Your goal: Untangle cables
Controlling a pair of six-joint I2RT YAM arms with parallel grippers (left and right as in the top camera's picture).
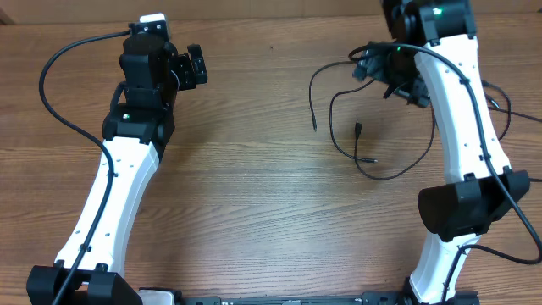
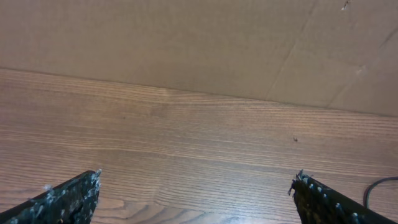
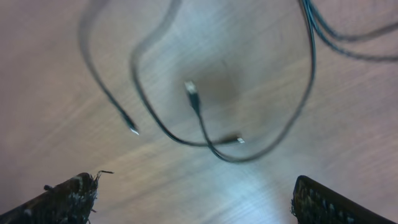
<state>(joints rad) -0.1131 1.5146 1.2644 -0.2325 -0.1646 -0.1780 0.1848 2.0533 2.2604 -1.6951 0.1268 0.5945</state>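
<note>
right gripper shows nearest, its two dark fingertips at the bottom corners of the wrist view. the jaws stand wide apart with nothing between them. ahead of them, on the wooden table, lie the cables: thin black cords in loose crossing loops, with three plug ends near each other, a left plug, a middle plug and a right plug. the picture is soft, so i cannot tell exactly which cord passes over which.

from overhead, the loops spread from beneath the right arm toward the table's middle, and more cord trails off to the far right edge.

the middle cord runs roughly straight away from the jaws, so its long axis lies across the line on which the fingers close. that looks like the easiest strand to pinch, with a reach forward and down.

left gripper is also wide open and holds nothing. it hangs over bare wood, well apart from the cords, so the right arm is clearly the nearer one.
</note>
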